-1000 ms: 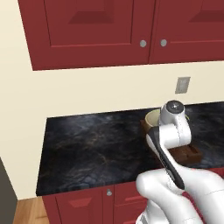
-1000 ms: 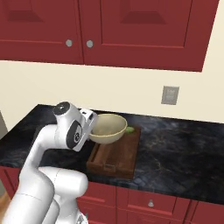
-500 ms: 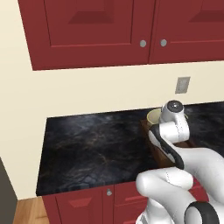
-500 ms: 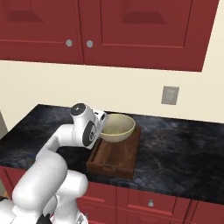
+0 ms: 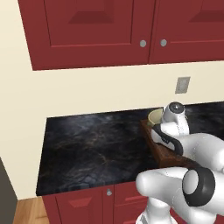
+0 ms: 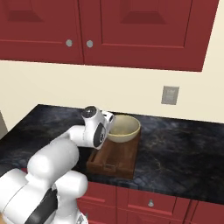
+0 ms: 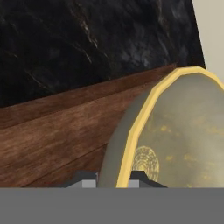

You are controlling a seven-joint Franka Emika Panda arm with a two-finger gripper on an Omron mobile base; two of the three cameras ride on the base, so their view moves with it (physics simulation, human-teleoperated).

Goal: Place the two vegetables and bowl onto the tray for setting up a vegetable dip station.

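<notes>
From the left base camera we see a black marble counter (image 5: 96,144) under red cabinets. Near its right end lies the dark wooden tray (image 5: 164,151), and the cream bowl (image 5: 155,117) peeks out behind the white arm, over the tray's far end.

From the right base camera, we see the bowl (image 6: 124,128) above the far end of the tray (image 6: 114,158), its long axis running from the counter's front edge toward the wall. The bowl sits level, and we cannot tell whether it already touches the slats. The gripper is hidden behind the wrist, at the bowl's near-left rim.

From the hand camera, we see the gripper (image 7: 113,179) pinched tight on the bowl's (image 7: 183,131) yellowish rim, one finger on each side of the wall. The tray's (image 7: 57,131) slats lie directly beneath, so in our judgement the bowl needs only lowering and letting go. We see no vegetables here.
</notes>
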